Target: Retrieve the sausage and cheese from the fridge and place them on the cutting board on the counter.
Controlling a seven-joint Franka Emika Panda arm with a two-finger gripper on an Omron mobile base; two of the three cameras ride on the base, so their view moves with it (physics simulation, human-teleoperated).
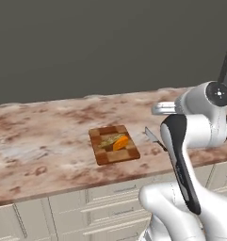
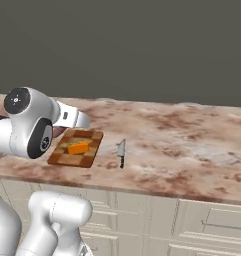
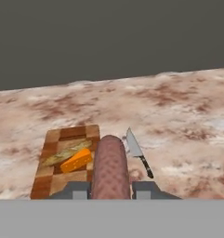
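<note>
Cheese (image 3: 76,161): delivered, lying on the board (image 3: 48,179) beside a tan speckled lump (image 3: 67,152); sausage (image 3: 110,169): pinched in the closed gripper (image 3: 110,189), held back short of the board, not yet set down (the one step left, as I judge it); knife (image 3: 139,158): just right of the board; counter (image 3: 178,116): mottled stone over cream cabinets; wall: plain dark grey.

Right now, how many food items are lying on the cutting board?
2. The orange cheese lies mid-board, and a tan speckled lump lies beside it on the cutting board. The sausage is in the hand, not on the board.
</note>
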